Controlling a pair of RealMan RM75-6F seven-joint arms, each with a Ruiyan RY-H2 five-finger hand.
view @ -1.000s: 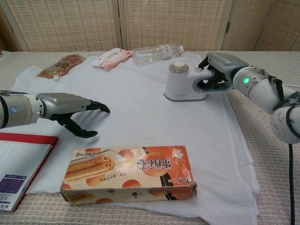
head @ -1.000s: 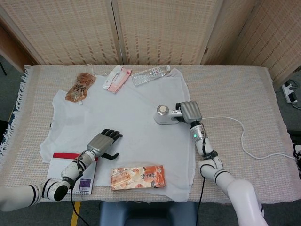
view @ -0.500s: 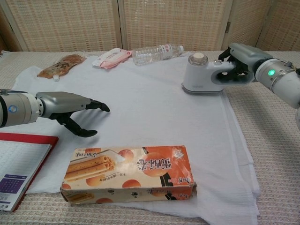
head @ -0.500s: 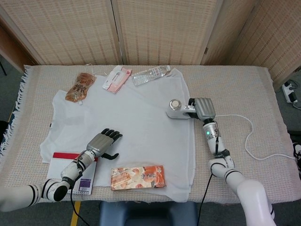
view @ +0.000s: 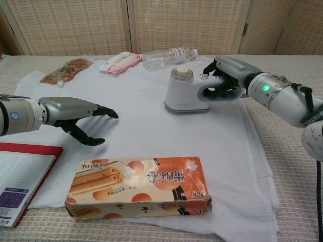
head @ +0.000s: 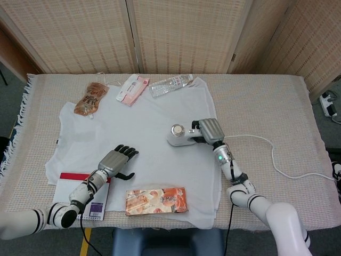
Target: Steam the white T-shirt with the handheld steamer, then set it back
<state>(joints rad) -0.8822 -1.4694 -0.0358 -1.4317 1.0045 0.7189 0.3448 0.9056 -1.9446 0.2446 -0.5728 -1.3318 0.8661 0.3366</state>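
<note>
The white T-shirt (head: 144,128) (view: 146,121) lies spread flat over the middle of the table. The white handheld steamer (head: 179,135) (view: 184,93) stands on the shirt's right half, base down. My right hand (head: 209,131) (view: 227,78) grips its handle from the right. A white cord (head: 277,160) trails off to the right edge. My left hand (head: 117,161) (view: 75,116) hovers low over the shirt's lower left part, fingers apart and holding nothing.
A snack box (head: 156,200) (view: 139,186) lies on the shirt's near edge. A red-edged book (head: 80,194) sits at the near left. At the far side lie a brown pouch (head: 91,98), a pink packet (head: 132,89) and a plastic bottle (head: 170,84).
My right hand slid the steamer right toward the shirt's edge, then back left past its first spot onto the shirt's middle right. The left hand has stayed still.
</note>
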